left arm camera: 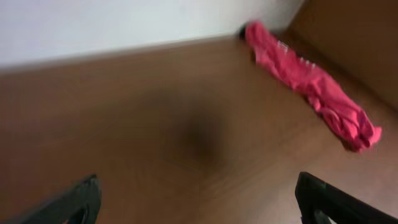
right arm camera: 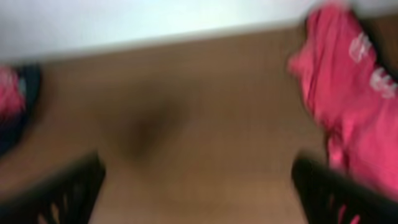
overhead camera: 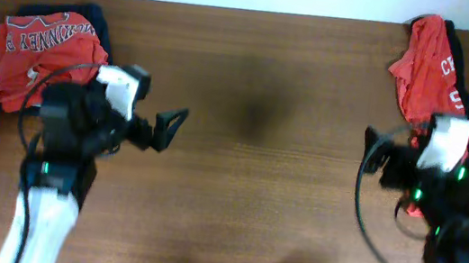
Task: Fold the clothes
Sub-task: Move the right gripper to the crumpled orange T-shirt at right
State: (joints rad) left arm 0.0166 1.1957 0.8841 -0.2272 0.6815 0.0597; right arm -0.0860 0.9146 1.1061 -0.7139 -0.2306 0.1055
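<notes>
Clothes (overhead camera: 422,70) sat in two heaps on the bench (overhead camera: 252,206), and neither was in anyone's grip! Upper left of the overhead frame: a red shirt (overhead camera: 41,47) with white lettering, lying fairly flat on a dark garment (overhead camera: 95,15). Upper right: a crumpled red garment (left arm camera: 311,87), bunched into a long rumpled strip, with a dark cloth (overhead camera: 454,47) peeking out at its far edge. So the count read two red pieces, two dark pieces, two arms.

Left tool (overhead camera: 171,130) hung over bare wood just right of the left heap, fingers spread wide, nothing between them. Right tool (right arm camera: 198,160) was spread and empty too in its wrist view, with the crumpled red piece at the right edge of that frame, near but apart. That view was blurred, so no finer detail could be had.

Now the handling, as a judgement: this looked like light, limp fabric that would sag, bunch and drag its lower layers along. Best bet was a pinch on a free hem or corner of the crumpled piece, top layer only, one tool per corner, to draw it flat before any fold.
</notes>
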